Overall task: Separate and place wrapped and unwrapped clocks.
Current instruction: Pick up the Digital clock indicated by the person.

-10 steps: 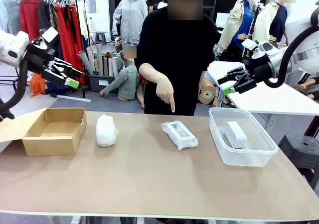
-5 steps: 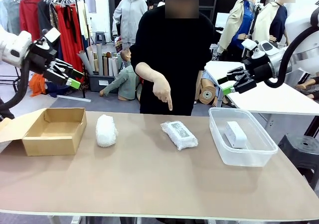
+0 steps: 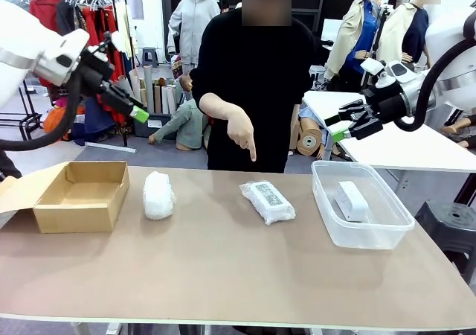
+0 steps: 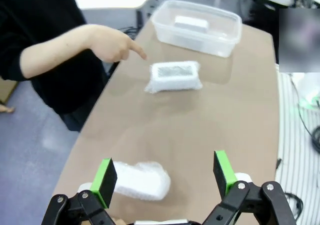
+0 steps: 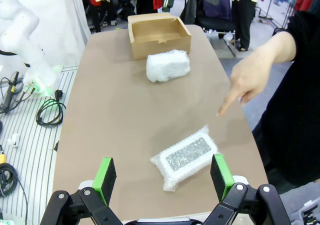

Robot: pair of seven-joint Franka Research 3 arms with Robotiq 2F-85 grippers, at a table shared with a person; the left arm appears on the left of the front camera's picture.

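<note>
The left gripper [image 3: 134, 109] hangs at the far left above the cardboard box [image 3: 52, 217], and the right gripper [image 3: 337, 127] hangs at the far right beyond the clear tub [image 3: 370, 235]. Both have their fingers spread wide and hold nothing. The bare white clock [image 3: 351, 199] lies in the tub. The bubble-wrap bundle [image 3: 158, 195] sits just right of the box, and the labelled clear-plastic bundle [image 3: 268, 201] lies mid-table, below the person's pointing hand [image 3: 242, 135].

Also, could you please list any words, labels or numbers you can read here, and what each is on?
Nothing is legible.
Label on the clear-wrapped bundle: grey speckled patch, too blurred to read.
White clock in the plastic tub: no digits visible.
</note>
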